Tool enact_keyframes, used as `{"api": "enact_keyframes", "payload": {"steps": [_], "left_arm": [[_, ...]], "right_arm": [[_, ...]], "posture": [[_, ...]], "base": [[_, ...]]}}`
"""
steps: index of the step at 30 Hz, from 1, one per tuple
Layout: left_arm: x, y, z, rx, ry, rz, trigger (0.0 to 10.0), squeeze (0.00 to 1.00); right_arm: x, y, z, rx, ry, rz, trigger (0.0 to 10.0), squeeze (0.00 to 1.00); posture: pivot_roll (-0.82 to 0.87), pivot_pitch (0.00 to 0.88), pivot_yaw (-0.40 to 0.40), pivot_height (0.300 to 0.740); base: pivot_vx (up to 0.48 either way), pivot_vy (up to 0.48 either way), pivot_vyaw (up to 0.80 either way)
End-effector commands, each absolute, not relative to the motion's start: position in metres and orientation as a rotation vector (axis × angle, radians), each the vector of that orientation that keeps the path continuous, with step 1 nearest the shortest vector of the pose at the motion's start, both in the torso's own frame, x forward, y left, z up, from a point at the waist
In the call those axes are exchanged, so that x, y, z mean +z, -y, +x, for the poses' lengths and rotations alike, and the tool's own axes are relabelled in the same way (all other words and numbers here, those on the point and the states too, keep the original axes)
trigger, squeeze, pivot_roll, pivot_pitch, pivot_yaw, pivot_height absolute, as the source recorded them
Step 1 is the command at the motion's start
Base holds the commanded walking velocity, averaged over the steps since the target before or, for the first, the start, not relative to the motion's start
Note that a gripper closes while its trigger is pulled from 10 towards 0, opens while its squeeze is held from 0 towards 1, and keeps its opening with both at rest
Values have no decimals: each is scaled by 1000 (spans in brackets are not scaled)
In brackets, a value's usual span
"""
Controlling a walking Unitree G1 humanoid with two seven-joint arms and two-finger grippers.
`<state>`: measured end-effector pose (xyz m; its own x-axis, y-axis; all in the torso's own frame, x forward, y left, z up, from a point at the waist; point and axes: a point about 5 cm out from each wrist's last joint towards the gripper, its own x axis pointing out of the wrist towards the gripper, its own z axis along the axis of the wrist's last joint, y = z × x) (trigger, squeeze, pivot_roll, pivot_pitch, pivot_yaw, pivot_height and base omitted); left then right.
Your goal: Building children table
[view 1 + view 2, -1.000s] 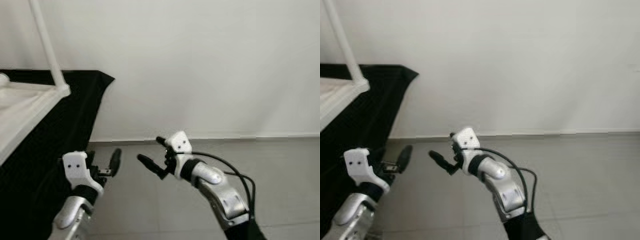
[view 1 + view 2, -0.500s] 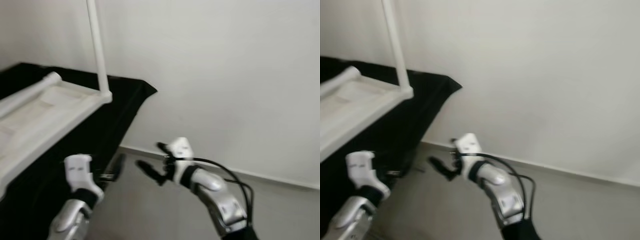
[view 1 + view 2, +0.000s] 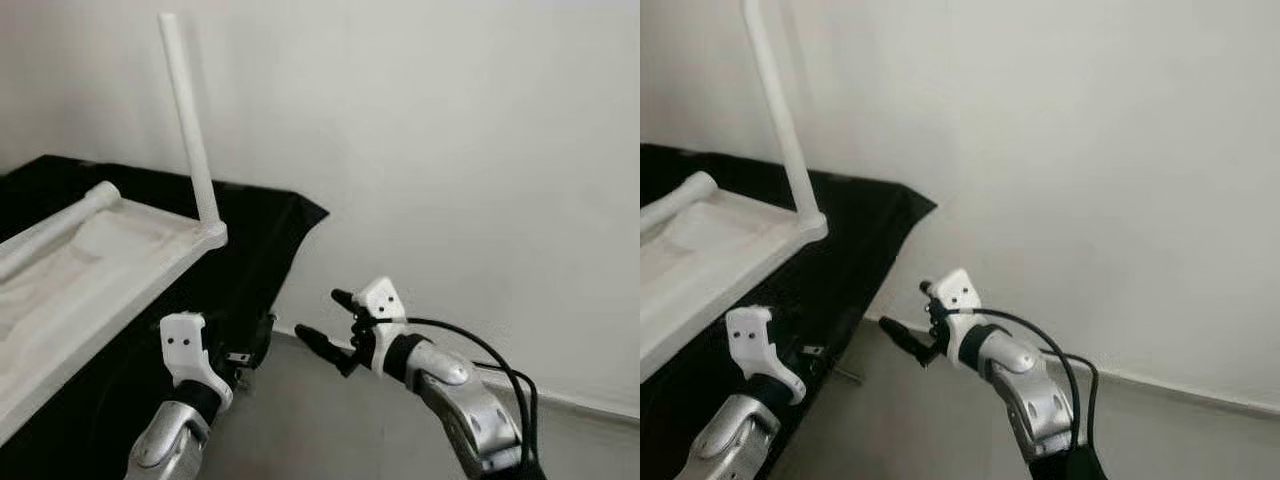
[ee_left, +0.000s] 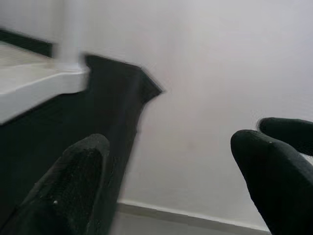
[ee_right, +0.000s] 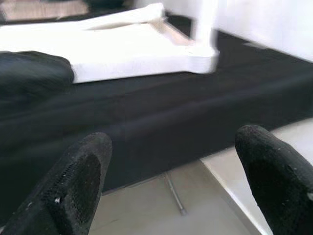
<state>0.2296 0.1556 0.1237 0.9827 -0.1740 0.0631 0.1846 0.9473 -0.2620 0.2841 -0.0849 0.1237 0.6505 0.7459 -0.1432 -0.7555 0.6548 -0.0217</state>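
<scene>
Black-draped bench (image 3: pixel 250 250) carrying upturned white table (image 3: pixel 90 260), no legible writing; beside its corner, my left gripper (image 4: pixel 166 181) and right gripper (image 3: pixel 335 322) hover, fingers apart.

Black-draped surface (image 3: pixel 262 232), upturned white children's table (image 3: pixel 95 260) lying on it

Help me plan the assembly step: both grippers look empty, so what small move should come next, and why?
Probably step closer to the upturned white table on the black cloth. Both the left gripper and right gripper hang open in the air, short of the cloth's edge, holding nothing. One leg stands upright at the near corner, while another white leg lies loose across the frame.
</scene>
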Motion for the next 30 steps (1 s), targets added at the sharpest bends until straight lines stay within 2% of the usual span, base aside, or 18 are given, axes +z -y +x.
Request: {"api": "enact_keyframes", "payload": {"steps": [1, 9, 26, 30], "left_arm": [[123, -158, 230, -172, 38, -264, 10000, 0], [124, -159, 230, -167, 41, -259, 10000, 0], [130, -154, 231, -182, 76, -195, 10000, 0], [129, -154, 231, -193, 74, -188, 10000, 0]], "right_arm": [[126, 83, 283, 870, -107, -85, 10000, 0], [127, 82, 283, 877, -105, -80, 10000, 0], [128, 85, 285, 870, -97, -60, 10000, 0], [129, 87, 287, 844, -95, -39, 10000, 0]], "posture": [[-32, 17, -24, 740], [-32, 18, -20, 740], [-59, 27, -29, 740], [-64, 24, -15, 740]], "base": [[352, 0, 794], [311, 0, 795], [0, 0, 796], [0, -223, 161]]}}
